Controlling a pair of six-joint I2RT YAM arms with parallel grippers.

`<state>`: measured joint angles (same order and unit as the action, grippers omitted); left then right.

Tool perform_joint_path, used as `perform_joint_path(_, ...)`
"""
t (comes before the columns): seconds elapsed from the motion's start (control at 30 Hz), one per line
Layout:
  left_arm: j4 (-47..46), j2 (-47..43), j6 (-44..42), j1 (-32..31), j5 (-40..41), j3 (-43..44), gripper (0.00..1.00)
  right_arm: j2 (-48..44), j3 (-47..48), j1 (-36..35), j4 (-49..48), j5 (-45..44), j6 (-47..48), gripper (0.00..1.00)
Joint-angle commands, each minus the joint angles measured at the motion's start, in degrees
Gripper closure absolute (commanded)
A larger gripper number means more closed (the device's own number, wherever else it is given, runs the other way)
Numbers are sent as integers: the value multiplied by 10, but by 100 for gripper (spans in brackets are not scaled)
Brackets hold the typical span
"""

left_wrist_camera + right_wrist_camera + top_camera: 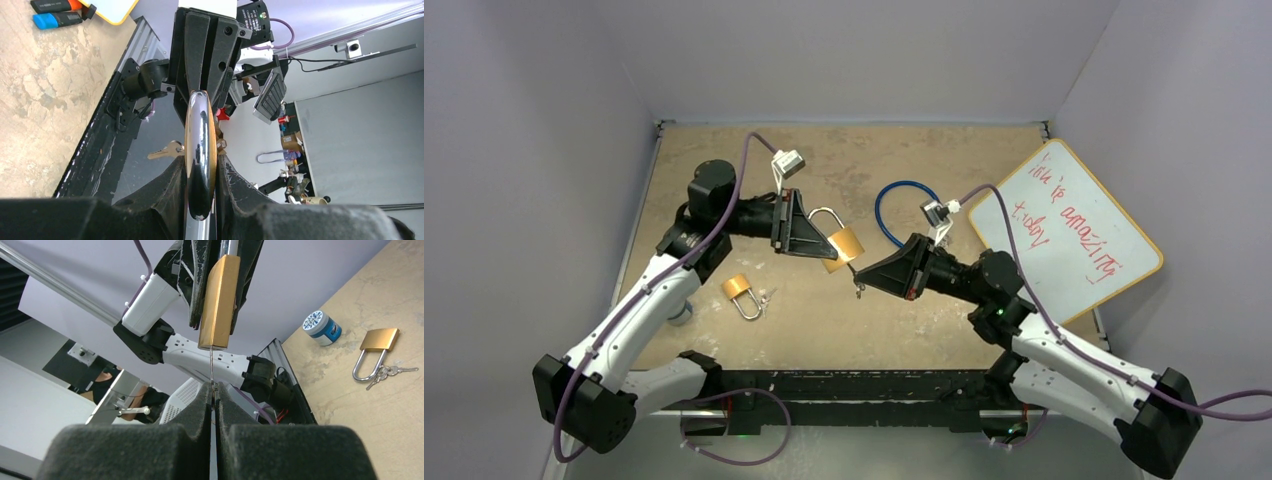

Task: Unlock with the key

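Observation:
My left gripper (827, 246) is shut on a brass padlock (845, 243) and holds it in the air over the table's middle. In the left wrist view the jaws (201, 167) clamp the lock's sides, with the steel shackle (200, 145) facing the camera. My right gripper (862, 271) is shut on a thin key (212, 365). Its blade runs from my closed fingertips (213, 388) up to the underside of the padlock (218, 300). I cannot tell how deep it sits. A spare key (167, 150) dangles below.
A second brass padlock (739, 290) with keys (387, 372) lies on the table at the left. A small blue-white jar (322, 327) stands near it. A blue cable loop (894, 210) and a whiteboard (1069, 225) are at the back right. Markers (55, 12) lie by the board.

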<state>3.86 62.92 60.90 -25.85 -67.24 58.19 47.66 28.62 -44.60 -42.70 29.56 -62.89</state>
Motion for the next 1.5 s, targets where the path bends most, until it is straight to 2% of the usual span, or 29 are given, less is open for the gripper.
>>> perform_joint_path(0.0,-53,-23,-4,3,-20,7,100,10,34,1,-8,-14,-26,100)
perform_joint_path(0.17,-40,-26,-43,3,-28,4,100,27,55,2,4,-6,-51,100)
perform_joint_path(0.3,18,-33,-115,3,-48,6,100,56,86,2,19,34,-82,100)
perform_joint_path(0.47,62,-38,-163,3,-58,4,100,71,111,2,70,33,-60,100)
perform_joint_path(0.67,1,-53,-100,2,-45,-23,100,115,119,2,26,-2,-53,100)
perform_joint_path(0.8,-6,-58,-88,2,-38,-29,100,141,110,2,-41,-31,-53,100)
perform_joint_path(1.0,-10,-59,-63,2,-27,-32,100,145,100,2,-81,-66,-38,100)
perform_joint_path(1.13,-28,-64,-31,3,19,-37,100,139,71,2,-136,-75,-71,100)
perform_joint_path(1.3,-145,-88,77,3,99,-97,100,123,21,2,-189,-92,-97,100)
perform_joint_path(1.47,-202,-110,77,3,132,-117,100,127,-27,2,-290,-95,-193,100)
